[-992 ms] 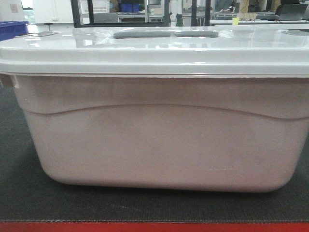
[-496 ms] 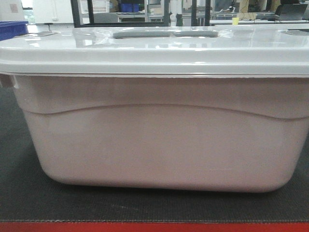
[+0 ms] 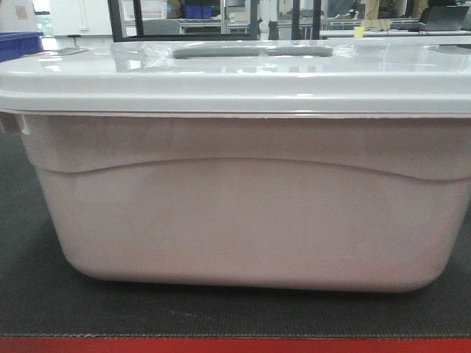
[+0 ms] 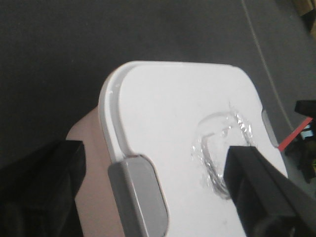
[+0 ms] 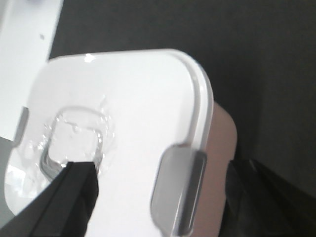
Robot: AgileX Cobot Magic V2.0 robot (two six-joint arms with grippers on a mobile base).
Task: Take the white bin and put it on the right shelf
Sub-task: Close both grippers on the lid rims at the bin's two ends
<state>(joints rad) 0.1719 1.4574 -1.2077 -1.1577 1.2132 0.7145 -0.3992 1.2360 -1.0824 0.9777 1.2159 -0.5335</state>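
Exterior front-facing view: a red edge strip (image 3: 235,346) ran nearest, in front of the white bin (image 3: 243,220).
Mat: a dark mat (image 3: 221,312) lay under the bin and showed past its left end.
Bin placement: it stood upright on the mat with its lid (image 3: 235,81) on.
Bin heading: its long side faced the camera, and its long axis ran left to right.
Handle: a recessed handle (image 3: 254,51) sat mid-lid, behind the near rim.
Left gripper (image 4: 155,150): jaws were spread wide across one short end of the bin, astride its grey latch (image 4: 140,197); contact could not be told.
Right gripper (image 5: 163,168): jaws were wide across a short end, one finger (image 5: 74,197) over the lid; contact was unclear.
Beyond: a blue bin (image 3: 18,43) stood behind the white bin's left end.
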